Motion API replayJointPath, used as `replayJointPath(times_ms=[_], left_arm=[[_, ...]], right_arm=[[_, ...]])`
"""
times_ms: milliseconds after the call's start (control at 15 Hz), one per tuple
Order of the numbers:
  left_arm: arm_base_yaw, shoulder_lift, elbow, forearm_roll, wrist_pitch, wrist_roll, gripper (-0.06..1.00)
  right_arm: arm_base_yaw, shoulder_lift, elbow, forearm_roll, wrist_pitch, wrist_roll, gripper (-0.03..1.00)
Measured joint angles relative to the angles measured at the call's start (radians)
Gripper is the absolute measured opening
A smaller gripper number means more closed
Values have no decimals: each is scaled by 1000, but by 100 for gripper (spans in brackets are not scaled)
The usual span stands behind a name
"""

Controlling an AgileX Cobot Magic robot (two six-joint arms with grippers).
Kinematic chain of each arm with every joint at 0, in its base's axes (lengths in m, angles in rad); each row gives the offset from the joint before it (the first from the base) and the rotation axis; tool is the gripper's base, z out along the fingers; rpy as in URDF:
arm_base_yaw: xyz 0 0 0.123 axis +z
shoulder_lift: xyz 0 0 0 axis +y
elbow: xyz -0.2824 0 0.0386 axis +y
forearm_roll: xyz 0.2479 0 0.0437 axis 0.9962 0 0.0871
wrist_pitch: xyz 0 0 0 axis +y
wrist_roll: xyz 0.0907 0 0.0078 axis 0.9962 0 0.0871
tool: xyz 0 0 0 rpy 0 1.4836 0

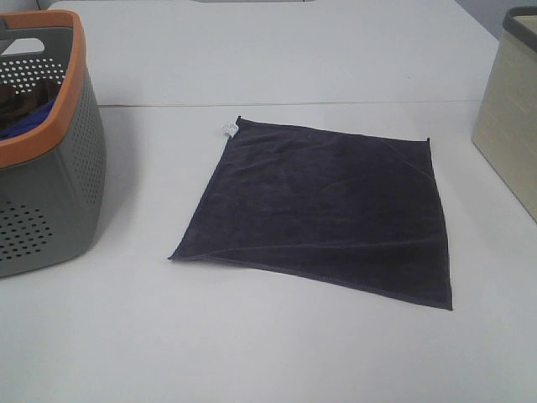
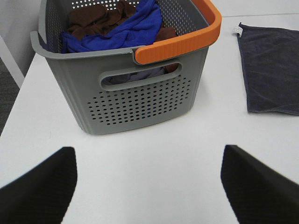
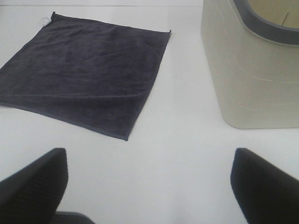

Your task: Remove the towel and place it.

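Towel (image 1: 323,206): spread flat on bench (image 1: 277,353), mid-bench, white tag (image 1: 227,128) at far-left corner | Left fingers (image 2: 39,186): spread apart, empty, facing grey basket (image 2: 135,100) containing blue cloth (image 2: 126,30) and brown cloth (image 2: 93,16) | Right fingers (image 3: 32,184): spread apart, empty, near beige bin (image 3: 247,74), contents apparently hidden

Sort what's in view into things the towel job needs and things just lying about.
For the job:
- towel, spread flat on the table
- left tool and right tool, both open and empty

Just lying about:
- grey basket holding a blue cloth and brown cloth
- beige bin
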Motion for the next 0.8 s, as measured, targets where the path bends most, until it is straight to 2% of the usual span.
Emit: replayJointPath(times_ms=[800], left_arm=[[4,0,0,-3,0,6,79]], right_arm=[[0,0,0,-7,-2,17,85]])
